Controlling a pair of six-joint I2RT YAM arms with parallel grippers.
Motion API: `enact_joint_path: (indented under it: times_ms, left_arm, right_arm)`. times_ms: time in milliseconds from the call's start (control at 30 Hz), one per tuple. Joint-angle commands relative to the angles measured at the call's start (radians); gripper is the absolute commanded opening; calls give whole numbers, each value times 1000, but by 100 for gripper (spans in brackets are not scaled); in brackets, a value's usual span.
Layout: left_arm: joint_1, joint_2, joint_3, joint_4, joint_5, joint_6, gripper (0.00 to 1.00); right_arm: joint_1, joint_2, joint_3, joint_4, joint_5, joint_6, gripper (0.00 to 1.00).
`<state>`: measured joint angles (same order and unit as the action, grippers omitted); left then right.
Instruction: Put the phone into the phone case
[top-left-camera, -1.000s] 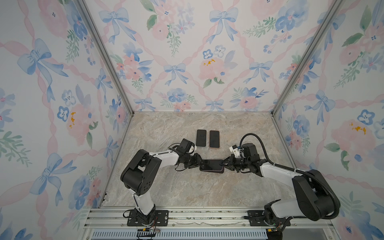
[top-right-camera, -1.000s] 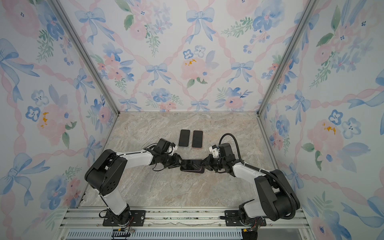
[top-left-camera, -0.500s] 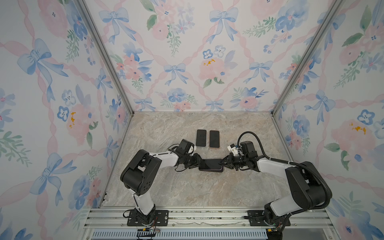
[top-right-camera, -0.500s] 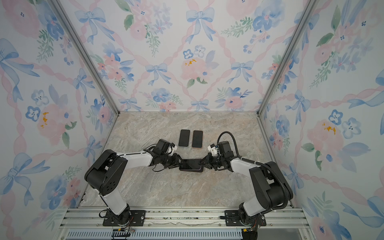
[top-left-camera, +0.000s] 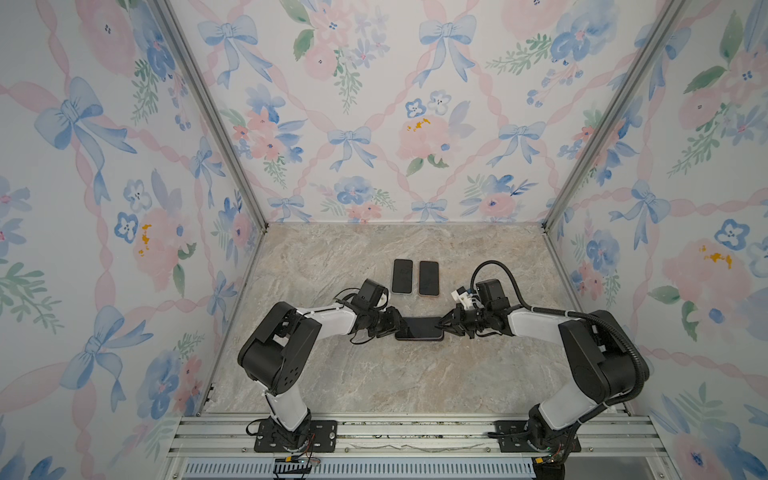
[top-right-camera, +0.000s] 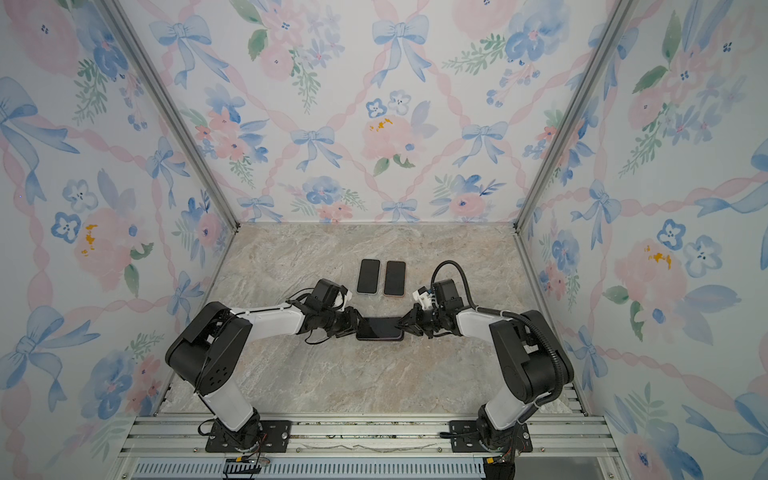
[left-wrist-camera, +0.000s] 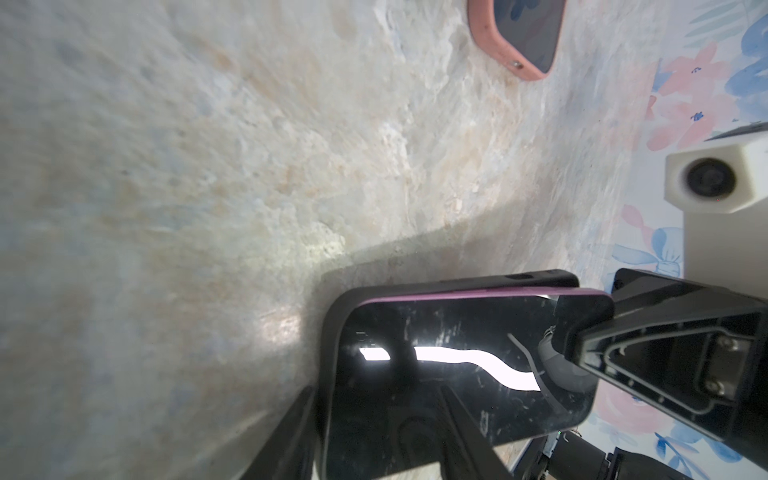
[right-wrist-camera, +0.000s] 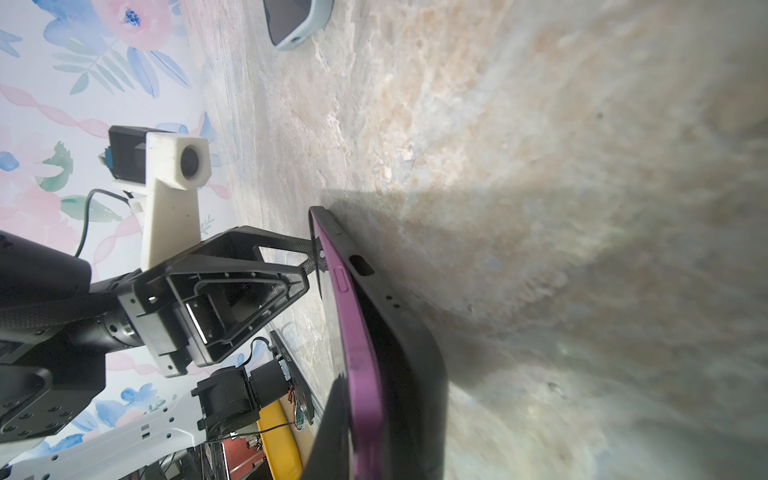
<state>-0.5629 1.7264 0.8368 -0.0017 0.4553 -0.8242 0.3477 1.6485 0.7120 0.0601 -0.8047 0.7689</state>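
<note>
On the left of the table (top-left-camera: 316, 266), bare marble runs from the foot of the wall to the left arm. The left gripper (top-left-camera: 394, 326) lies low at the left end of the case (left-wrist-camera: 330, 332). Its fingers (left-wrist-camera: 299, 436) stand part spread, one against the case's outer rim and the other over the screen. They seem to clamp that end, though the angle is too oblique to be sure.

The phone (top-left-camera: 419, 328) lies crosswise mid-table, screen up. It sits inside the black case but is not fully seated: in the right wrist view its purple long edge stands proud of the case rim along one side.

At the phone's right end, the right gripper (top-left-camera: 443, 326) has its fingers nearly closed, with the tips pinching the phone close to that end's edge.

Behind, a blue-cased phone (top-left-camera: 402, 276) and a pink-cased phone (top-left-camera: 429, 278) lie side by side with a thin gap between them. Both are near the wrists but apart from them.

Toward the front rail (top-left-camera: 415, 428) the marble lies open across its whole width. To the right of the right arm, free table runs to the wall.
</note>
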Motion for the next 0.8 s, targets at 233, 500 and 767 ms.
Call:
enact_joint_path:
  times_ms: [233,500,767]
  left_arm:
    - [-71,-19,-48,57,98,-32,47]
    - [-13,-71,-93,55,113,-6,47]
    - [-8,-75,-129,57,102,-2,47]
  right_arm:
    - [85,96,20,-165,163,-24,7]
    - [83,31,51,-251,214,-62,20]
    - [89,13,99,-314,248,-90,40]
